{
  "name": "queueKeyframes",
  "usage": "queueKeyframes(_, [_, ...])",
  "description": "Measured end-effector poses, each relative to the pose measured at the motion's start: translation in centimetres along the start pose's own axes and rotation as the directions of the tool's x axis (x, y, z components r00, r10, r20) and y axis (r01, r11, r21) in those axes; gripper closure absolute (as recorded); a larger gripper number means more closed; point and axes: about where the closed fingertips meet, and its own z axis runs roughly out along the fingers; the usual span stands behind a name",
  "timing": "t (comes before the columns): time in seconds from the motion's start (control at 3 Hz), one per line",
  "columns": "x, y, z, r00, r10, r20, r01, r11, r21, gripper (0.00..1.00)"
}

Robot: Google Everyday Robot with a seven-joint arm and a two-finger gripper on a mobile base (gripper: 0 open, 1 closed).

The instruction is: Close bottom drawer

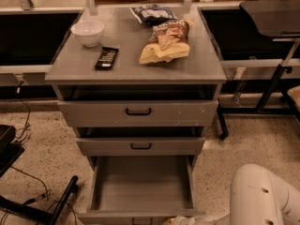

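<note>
Task not done. The bottom drawer [140, 186] is pulled far out from the grey cabinet, its box empty and its low front panel at the lower frame edge. The middle drawer [140, 146] and top drawer [138, 112] sit back, close to shut. The claw [187, 221] is low, just beside the drawer's front right corner and mostly cut off, so its state cannot be told. The white arm [262, 196] fills the lower right. The whole push-in looks left to do.

The bench [126, 64] carries a white bowl [89, 32], a black remote [106, 57], a chip bag [166, 41] and a dark snack bag [152, 13]. The speckled floor [262, 139] has cables [23, 125] on the left.
</note>
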Motion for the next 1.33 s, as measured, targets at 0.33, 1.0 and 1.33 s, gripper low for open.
queueKeyframes(0.33, [0.0, 0.1, 0.0, 1.000, 0.000, 0.000, 0.000, 1.0000, 0.000, 1.00])
queueKeyframes(1.0, [-3.5, -3.4, 0.8, 0.997, -0.079, 0.025, 0.078, 0.9964, 0.031, 1.00])
queueKeyframes(1.33, [-6.8, -7.0, 1.3, 0.990, -0.140, 0.034, 0.138, 0.9888, 0.057, 1.00])
